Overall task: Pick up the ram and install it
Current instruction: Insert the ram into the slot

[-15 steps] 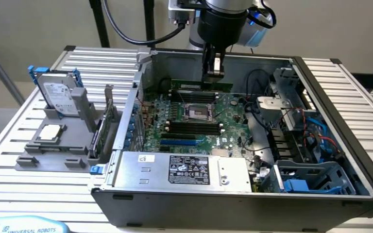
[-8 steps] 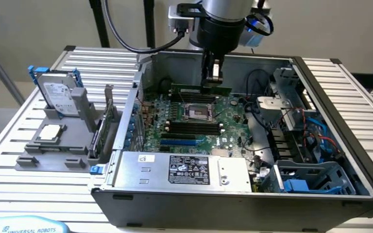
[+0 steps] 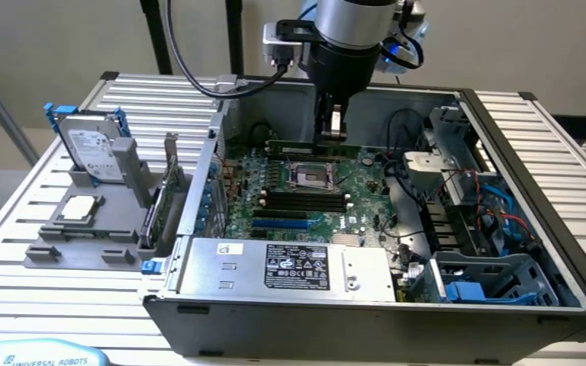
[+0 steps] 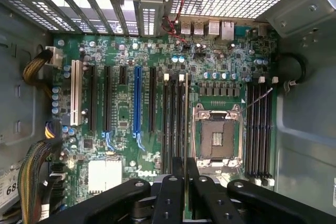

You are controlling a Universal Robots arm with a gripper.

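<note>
Exterior view: claw (image 3: 332, 131) narrow, pinching ram (image 3: 293, 144) on edge above motherboard (image 3: 304, 210).

Hard drive (image 3: 94, 152) stands near open computer case (image 3: 272, 324).

The computer case (image 3: 375, 328) is matt grey sheet metal and the worktop (image 3: 49, 297) is ribbed, satin aluminium. The motherboard (image 4: 118, 114) is glossy green laminate with black plastic slots. The claw (image 4: 185, 162) looks matt black, and the ram (image 3: 298, 145) is smooth green board.
</note>
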